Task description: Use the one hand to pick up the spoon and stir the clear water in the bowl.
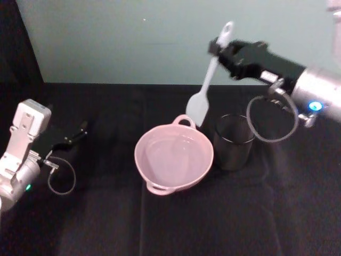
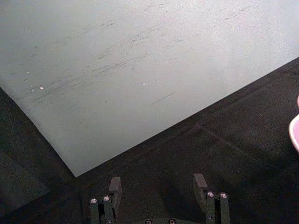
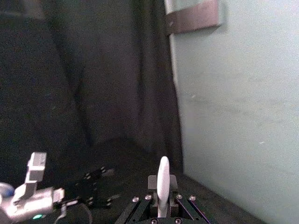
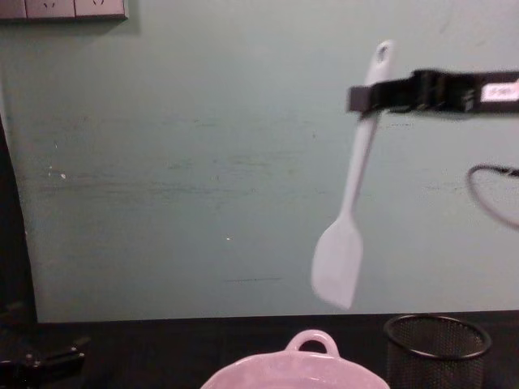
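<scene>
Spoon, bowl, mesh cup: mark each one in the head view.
spoon (image 1: 198, 109), head view, on its flat blade.
bowl (image 1: 146, 152), head view, on its left inner wall.
mesh cup (image 1: 233, 152), head view, on its side wall.

Before me a scuffed pale green wall rises behind the black-clothed worktop. A dark curtain hangs far left, sockets high up.

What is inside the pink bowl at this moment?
Only clear water, seen as faint reflections; nothing covers it. The right gripper holds the spoon raised, outside the bowl.
</scene>
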Available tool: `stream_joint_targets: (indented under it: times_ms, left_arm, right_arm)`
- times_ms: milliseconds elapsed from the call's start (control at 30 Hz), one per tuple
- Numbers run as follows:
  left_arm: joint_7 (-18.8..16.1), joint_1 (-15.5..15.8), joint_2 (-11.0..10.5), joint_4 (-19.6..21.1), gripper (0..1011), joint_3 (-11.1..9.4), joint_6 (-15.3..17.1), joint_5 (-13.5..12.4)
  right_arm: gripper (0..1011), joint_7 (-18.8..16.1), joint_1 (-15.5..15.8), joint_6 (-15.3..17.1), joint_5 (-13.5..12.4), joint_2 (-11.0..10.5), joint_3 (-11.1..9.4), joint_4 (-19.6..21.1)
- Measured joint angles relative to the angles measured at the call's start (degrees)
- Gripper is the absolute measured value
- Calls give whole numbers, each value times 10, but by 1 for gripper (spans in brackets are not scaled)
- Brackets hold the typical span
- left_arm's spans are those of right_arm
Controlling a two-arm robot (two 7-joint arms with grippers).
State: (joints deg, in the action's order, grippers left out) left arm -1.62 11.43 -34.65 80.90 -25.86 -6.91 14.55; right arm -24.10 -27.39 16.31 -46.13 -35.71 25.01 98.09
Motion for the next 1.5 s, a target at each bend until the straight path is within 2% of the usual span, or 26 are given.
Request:
stream_joint_targets:
  times_ms: [33, 133, 233, 367, 633, 833, 1067, 1200, 1333, 1500]
  left_arm:
    - [0, 0, 0, 0, 1011, 0, 0, 0]
    - [0, 0, 0, 0, 1011, 0, 0, 0]
    - [0, 0, 0, 0, 1011, 0, 0, 0]
    - [0, 0, 0, 0, 1011, 0, 0, 0]
    - [0, 0, 0, 0, 1011, 0, 0, 0]
    - [0, 0, 0, 0, 1011, 0, 0, 0]
    - [0, 0, 0, 0, 1011, 0, 0, 0]
    - [0, 0, 0, 0, 1011, 0, 0, 0]
    - [0, 0, 0, 0, 1011, 0, 0, 0]
    - [0, 0, 0, 0, 1011, 0, 0, 0]
  right_arm:
    - [131, -8, -9, 0, 4, 7, 15, -10]
    - [131, -20, -19, -4, 15, 20, 39, -31]
    - [132, -28, -23, -12, 28, 27, 57, -48]
    - [131, -38, -21, -33, 58, 32, 80, -75]
    - [131, -51, -3, -55, 92, 34, 93, -92]
    - [132, -61, 3, -63, 111, 50, 105, -106]
    - [132, -70, -7, -72, 128, 85, 116, -136]
    - [131, -65, -18, -87, 147, 110, 119, -166]
    - [132, -41, -32, -111, 176, 138, 119, -203]
    - [131, -12, -43, -132, 205, 155, 114, -234]
